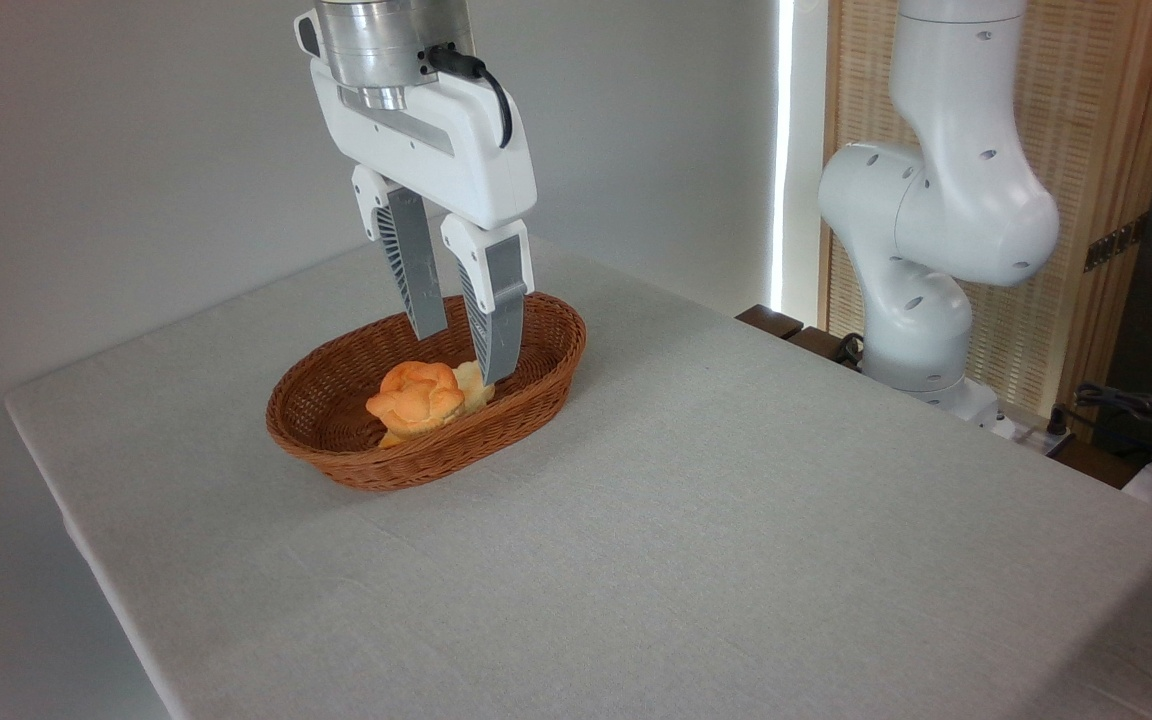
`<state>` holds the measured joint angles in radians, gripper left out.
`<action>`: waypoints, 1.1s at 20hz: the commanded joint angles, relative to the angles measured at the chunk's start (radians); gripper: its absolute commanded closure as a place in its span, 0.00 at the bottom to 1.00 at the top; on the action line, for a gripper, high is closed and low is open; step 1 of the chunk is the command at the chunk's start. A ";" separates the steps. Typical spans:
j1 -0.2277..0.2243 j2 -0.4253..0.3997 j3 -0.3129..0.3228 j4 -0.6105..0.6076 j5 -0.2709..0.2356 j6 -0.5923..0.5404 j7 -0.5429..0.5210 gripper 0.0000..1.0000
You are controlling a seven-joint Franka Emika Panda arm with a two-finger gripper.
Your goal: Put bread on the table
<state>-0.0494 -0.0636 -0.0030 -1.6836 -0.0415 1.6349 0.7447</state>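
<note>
Below the gripper, the bread is still sitting in the wicker basket, so nothing of the task is finished yet. The gripper is hanging over the basket with its fingers spread apart and holding nothing; a clear gap is showing between them. Its tips are well above the basket's rim, and the orange bun is lying below and slightly to the left of them, not between them as far as this view shows. A paler roll is peeking out directly under the right finger, touching the bun. The table is stretching out wide in front of and to the right of the gripper. Judging from this, every step is remaining: closing on the bun, lifting it clear of the basket, and setting it down on the cloth.
</note>
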 commanded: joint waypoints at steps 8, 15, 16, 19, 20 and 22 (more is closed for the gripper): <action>-0.004 -0.004 0.009 0.010 -0.003 -0.046 0.001 0.00; -0.007 -0.007 0.006 0.007 -0.003 -0.046 -0.020 0.00; -0.009 -0.007 0.002 0.005 -0.005 -0.046 -0.036 0.00; -0.020 -0.022 -0.005 -0.021 -0.008 -0.038 -0.099 0.00; -0.033 -0.027 -0.005 -0.039 -0.009 -0.029 -0.099 0.00; -0.066 -0.032 -0.005 -0.059 -0.009 -0.017 -0.099 0.00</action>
<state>-0.0675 -0.0665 -0.0105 -1.6990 -0.0425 1.6326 0.6721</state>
